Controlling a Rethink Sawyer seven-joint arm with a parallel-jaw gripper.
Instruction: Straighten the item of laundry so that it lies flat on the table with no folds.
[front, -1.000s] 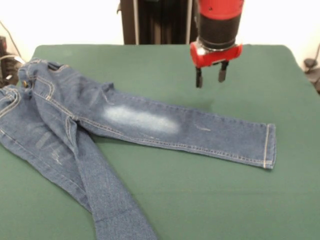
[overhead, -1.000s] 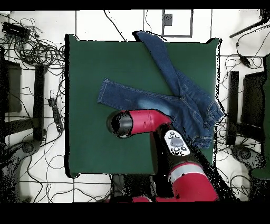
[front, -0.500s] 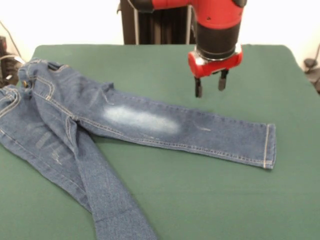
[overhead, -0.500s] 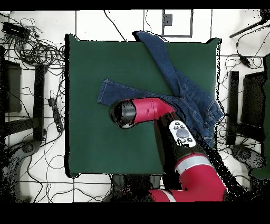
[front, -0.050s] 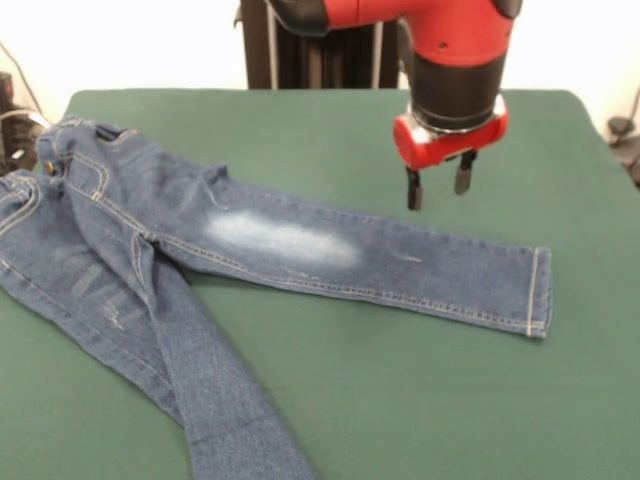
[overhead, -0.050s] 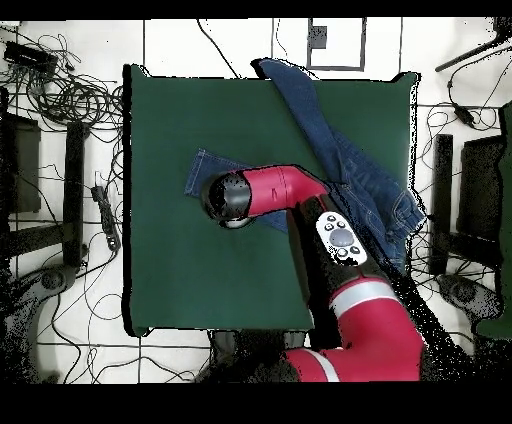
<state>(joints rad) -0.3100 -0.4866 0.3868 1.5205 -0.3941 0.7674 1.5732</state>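
Note:
The item of laundry, a small pair of blue jeans (front, -0.050s: 280, 243), lies on the green table (front, -0.050s: 420, 400). One leg with a pale faded patch stretches right to its cuff (front, -0.050s: 538, 291). The other leg (front, -0.050s: 215, 400) runs toward the near edge, and the bunched waist (front, -0.050s: 55, 160) sits at the table's left edge. My gripper (front, -0.050s: 437, 192) hangs open and empty just above the far edge of the outstretched leg, past the knee. In the overhead view the jeans (overhead, -0.050s: 345, 160) show, and the arm's wrist (overhead, -0.050s: 226, 197) covers the gripper and part of the leg near the cuff (overhead, -0.050s: 196, 170).
Cables (overhead, -0.050s: 70, 95) and black stands (overhead, -0.050s: 72, 190) surround the table (overhead, -0.050s: 180, 280) on the floor. A dark frame (front, -0.050s: 300, 45) stands behind the table's far edge. The lower leg of the jeans reaches the table's near edge.
The gripper has moved right and toward the near edge, from over bare cloth beside the leg to just above the leg's far edge. It stays open. The jeans have not moved.

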